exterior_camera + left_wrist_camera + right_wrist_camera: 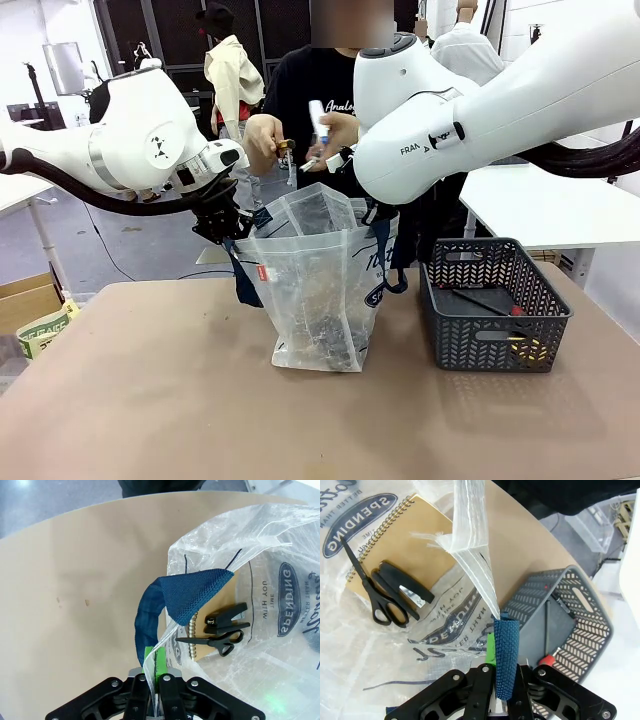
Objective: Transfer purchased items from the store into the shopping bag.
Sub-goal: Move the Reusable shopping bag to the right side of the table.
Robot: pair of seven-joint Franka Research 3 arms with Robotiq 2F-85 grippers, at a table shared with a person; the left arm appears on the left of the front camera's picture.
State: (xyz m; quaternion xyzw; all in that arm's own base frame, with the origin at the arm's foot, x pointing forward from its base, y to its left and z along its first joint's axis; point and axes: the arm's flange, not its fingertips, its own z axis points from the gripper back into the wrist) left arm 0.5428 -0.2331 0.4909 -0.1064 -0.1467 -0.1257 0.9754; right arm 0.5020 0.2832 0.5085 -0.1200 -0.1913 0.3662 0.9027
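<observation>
- Both arms hold the shopping bag [320,290] open and upright mid-desk. The left pincer [152,680] is clamped on the plastic rim just beside one navy strap. The right pincer [502,675] is clamped on the other strap.
- In the bag, flat on the bottom: scissors [370,590], a black stapler [400,582] and a spiral notebook [420,545].
- The person's hands are above the bag mouth. One hand [340,130] holds a white-and-blue pen-like item [317,118]; the other holds something small and brownish, can't tell what.
- The mesh basket [480,345], near the bag on the robot's right, has a dark tool with a red part and something yellow in it. My read: partway through, with those and the hand-held items left.
- The desk [150,400] is tan and matte, otherwise bare.
- Room: white tables behind, grey floor, a cardboard box [25,295] on the floor at left.
</observation>
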